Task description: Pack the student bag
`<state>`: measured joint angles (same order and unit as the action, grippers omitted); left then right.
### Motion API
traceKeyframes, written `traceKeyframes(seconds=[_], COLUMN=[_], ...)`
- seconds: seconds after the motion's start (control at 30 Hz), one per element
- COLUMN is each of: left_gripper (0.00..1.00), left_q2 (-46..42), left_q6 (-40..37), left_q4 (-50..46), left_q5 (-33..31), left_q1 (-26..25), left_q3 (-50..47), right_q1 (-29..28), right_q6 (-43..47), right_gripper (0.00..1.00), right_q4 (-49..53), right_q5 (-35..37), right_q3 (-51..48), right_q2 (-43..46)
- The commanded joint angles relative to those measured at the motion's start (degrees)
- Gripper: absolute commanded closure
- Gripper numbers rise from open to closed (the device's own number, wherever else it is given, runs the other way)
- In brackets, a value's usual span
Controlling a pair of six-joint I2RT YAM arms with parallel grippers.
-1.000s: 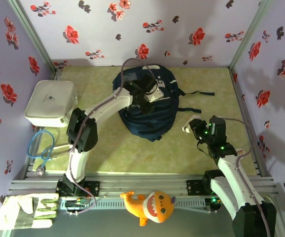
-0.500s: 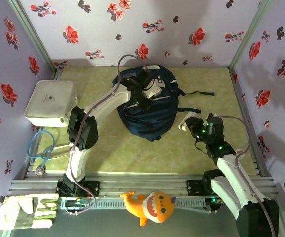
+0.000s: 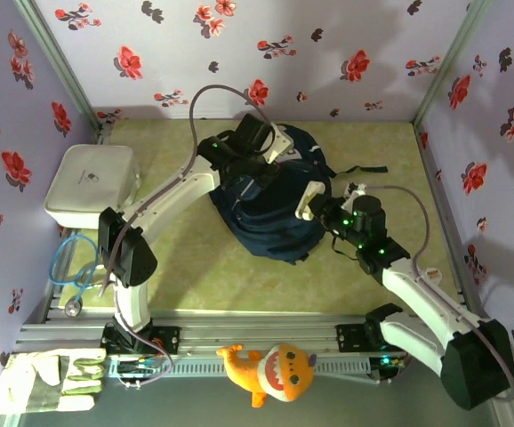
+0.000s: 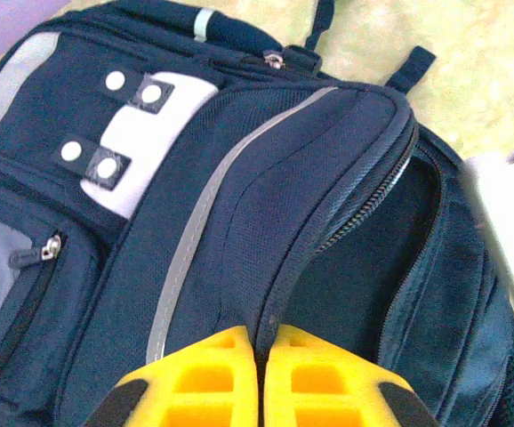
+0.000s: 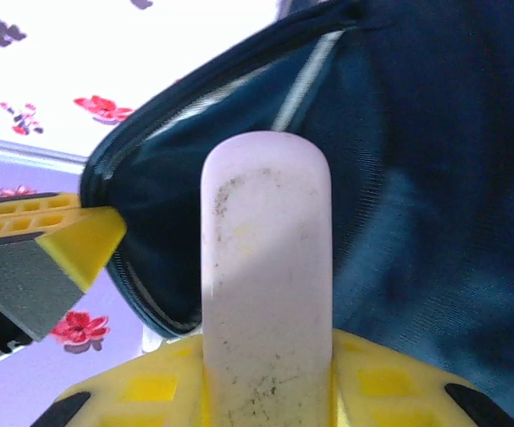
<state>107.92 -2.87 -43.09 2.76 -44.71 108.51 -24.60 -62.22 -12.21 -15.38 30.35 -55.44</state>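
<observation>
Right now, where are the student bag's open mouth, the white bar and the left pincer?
student bag (image 4: 364, 276): left wrist view, dark inside of its open zip mouth.
white bar (image 5: 266, 267): right wrist view, middle of its scuffed face.
left pincer (image 4: 259, 344): left wrist view, between its shut yellow tips.

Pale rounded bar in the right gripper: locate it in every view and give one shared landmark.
Top external: pale bar right of centre, over the student bag's right side.
Left wrist: blurred white shape at the right edge, beside the open zip.
Right wrist: centre, upright, pointing into the bag.
Shared landmark: the bag's open zip mouth.
</observation>
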Motion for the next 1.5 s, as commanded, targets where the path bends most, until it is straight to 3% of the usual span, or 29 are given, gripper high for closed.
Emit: traceKeyframes(seconds=[0.0,0.17,0.53,0.57,0.67,0.73,0.83,1.13,1.23,1.37,1.47], left_gripper=[1.00,1.00,1.00,1.00,0.99,0.99,0.98,0.96,0.91,0.66,0.50], left_q2=[-3.9,-2.3,1.2,1.1,1.1,0.9,0.9,0.6,-0.1,-2.3,-5.2], left_q6=[2.6,4.3,7.5,7.7,8.0,8.2,8.7,10.6,11.8,11.7,10.7], left_q4=[8.3,7.7,3.1,3.1,2.5,2.2,2.3,4.6,5.7,7.1,7.2], left_q5=[1.5,1.4,2.3,2.8,3.4,3.4,3.4,5.3,7.3,20.6,21.6], left_q1=[-0.6,-0.6,1.0,1.2,1.7,2.0,2.5,3.0,3.2,4.4,4.7], left_q3=[1.8,3.6,12.6,12.5,12.5,12.4,12.3,8.9,5.3,-0.9,-6.0], right_q1=[-2.6,-4.8,-5.7,-5.6,-5.5,-5.5,-5.5,-5.5,-5.6,-5.5,-5.4], right_q6=[-0.7,-3.4,-4.3,-4.8,-6.6,-7.4,-6.5,-2.8,-2.7,-1.7,0.6], right_gripper=[0.81,0.82,0.81,0.79,0.60,0.53,0.50,0.57,0.59,0.56,0.50], right_q4=[-5.5,-3.0,-9.9,-11.2,-16.7,-19.2,-17.4,-5.9,-0.9,8.2,14.9], right_q5=[2.1,6.4,9.8,9.9,8.1,7.7,8.2,14.2,18.1,24.9,28.5], right_q3=[4.5,8.1,18.3,18.6,18.4,17.3,16.2,11.1,9.0,5.7,4.3], right_q2=[-3.1,-9.4,-26.7,-27.8,-30.3,-29.9,-27.3,-14.7,-10.0,-2.2,3.0])
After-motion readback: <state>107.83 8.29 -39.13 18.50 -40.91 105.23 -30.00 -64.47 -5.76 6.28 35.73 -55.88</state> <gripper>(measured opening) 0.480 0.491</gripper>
